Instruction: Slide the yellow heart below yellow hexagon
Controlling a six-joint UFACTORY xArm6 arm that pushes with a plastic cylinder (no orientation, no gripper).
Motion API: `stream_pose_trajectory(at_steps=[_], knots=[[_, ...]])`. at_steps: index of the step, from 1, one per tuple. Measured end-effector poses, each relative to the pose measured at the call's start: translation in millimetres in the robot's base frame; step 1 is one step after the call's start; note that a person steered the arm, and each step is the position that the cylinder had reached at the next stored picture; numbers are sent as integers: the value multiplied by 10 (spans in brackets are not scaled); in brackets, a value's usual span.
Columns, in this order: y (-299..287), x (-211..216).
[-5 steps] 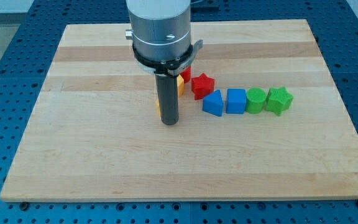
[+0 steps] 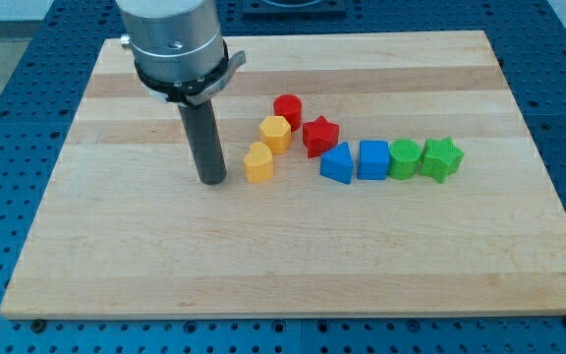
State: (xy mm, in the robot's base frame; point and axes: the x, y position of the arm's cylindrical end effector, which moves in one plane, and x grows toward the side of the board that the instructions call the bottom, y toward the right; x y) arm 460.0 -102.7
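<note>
My tip (image 2: 212,181) rests on the pale wooden board (image 2: 116,256), just to the view's left of the yellow heart block (image 2: 258,162), small gap, not touching as far as I can tell. No jaws on this rig, just a plain dark rod. Yellow heart sits directly below-left of the yellow hexagon block (image 2: 275,133), nearly touching it. Red cylinder block (image 2: 287,108) above the hexagon, red star block (image 2: 320,135) to its right. Row further right: blue wedge-like block (image 2: 337,163), blue cube (image 2: 372,159), green block (image 2: 404,158) (shape unclear), green star block (image 2: 440,158).
</note>
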Motion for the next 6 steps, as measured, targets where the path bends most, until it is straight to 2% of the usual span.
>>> stream_pose_trajectory(at_steps=[2,4,6], knots=[[154,37],[598,4],[630,29]])
